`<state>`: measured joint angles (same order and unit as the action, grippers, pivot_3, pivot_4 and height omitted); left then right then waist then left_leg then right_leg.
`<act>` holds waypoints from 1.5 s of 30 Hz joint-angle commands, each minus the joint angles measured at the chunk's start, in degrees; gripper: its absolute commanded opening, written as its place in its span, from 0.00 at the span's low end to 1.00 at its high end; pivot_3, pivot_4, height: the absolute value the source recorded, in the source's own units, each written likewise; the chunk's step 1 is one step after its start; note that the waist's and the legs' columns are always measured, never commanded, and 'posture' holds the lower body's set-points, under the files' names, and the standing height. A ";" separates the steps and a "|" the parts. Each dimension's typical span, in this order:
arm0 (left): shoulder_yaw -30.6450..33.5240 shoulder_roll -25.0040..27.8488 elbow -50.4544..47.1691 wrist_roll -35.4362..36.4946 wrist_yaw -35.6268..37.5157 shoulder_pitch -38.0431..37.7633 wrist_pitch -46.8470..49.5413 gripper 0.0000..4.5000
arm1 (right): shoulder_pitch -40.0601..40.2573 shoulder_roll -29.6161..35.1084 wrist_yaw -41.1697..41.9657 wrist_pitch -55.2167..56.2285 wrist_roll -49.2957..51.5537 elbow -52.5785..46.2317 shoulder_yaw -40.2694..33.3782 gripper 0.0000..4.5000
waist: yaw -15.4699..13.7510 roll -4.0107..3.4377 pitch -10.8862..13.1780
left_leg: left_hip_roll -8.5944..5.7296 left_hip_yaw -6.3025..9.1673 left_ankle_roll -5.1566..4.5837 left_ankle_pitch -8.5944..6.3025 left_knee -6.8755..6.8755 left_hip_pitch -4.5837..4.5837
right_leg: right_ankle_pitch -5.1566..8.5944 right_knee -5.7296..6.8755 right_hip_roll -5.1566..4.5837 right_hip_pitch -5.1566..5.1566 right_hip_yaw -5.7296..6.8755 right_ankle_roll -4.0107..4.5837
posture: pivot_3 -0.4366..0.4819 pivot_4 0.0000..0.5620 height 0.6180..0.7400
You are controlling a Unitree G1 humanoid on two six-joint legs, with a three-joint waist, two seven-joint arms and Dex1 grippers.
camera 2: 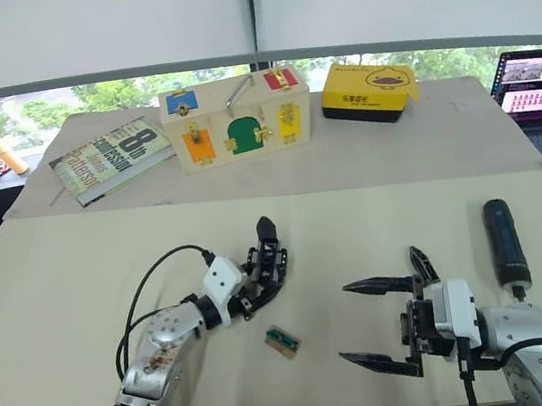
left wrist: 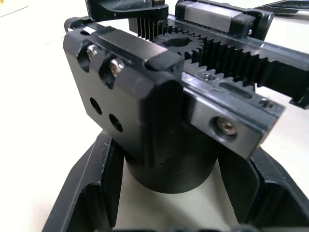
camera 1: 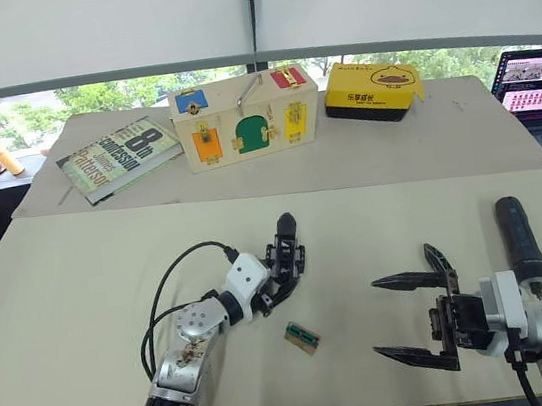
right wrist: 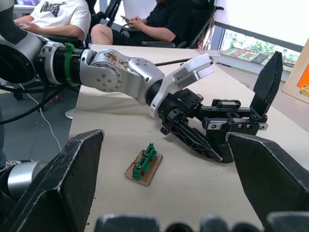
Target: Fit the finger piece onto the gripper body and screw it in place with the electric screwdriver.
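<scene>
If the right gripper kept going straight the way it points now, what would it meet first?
Probably the left arm near its wrist, roughly centred between the open jaws of the right gripper. Beside it is the gripper body held by the left gripper. Depth is uncertain.

Black gripper body [camera 1: 283,252] claw-up; dark electric screwdriver [camera 1: 519,237] lying flat

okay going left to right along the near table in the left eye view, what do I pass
left gripper shut on the gripper body → small green circuit board → right gripper, open → electric screwdriver
</scene>
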<state>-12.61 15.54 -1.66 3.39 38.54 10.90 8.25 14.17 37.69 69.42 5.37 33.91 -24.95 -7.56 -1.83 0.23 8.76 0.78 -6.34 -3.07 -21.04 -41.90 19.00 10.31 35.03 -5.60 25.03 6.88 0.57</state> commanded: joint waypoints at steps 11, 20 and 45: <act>0.83 0.99 -0.82 2.24 0.21 0.35 4.10 0.94 | -0.10 0.92 -2.14 -0.65 0.90 -3.23 -1.06 1.00 | -0.30 -0.02 -0.01 | 0.01 0.00 0.00 0.00 0.00 -0.05 | 0.00 0.01 -0.01 -0.03 -0.01 0.00 | 0.48 0.27 1.00; 6.08 8.67 -4.37 8.14 7.16 -5.76 1.32 0.98 | 4.01 1.59 -5.30 -1.96 2.37 -5.41 -6.47 1.00 | 0.48 -0.04 -0.03 | 0.07 0.00 0.00 0.00 0.03 -0.09 | 0.01 0.03 -0.02 0.00 -0.03 0.03 | 0.48 0.27 1.00; 27.22 34.09 -18.48 44.91 36.03 -5.92 18.52 0.98 | 24.99 -4.31 -33.78 -25.02 -2.74 -10.80 -23.65 1.00 | 1.49 -0.15 -0.04 | 0.04 -0.20 0.20 -0.01 0.16 -0.15 | 0.47 0.11 0.21 0.11 -0.40 -0.40 | 0.48 0.27 1.00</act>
<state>13.10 48.70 -17.83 46.86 73.65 4.77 26.44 40.38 31.40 36.96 -15.84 29.58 -35.25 -28.15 -0.35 0.08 8.72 0.82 -6.62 -2.86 -21.05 -41.69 18.75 10.79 35.17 -5.36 25.12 6.35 0.18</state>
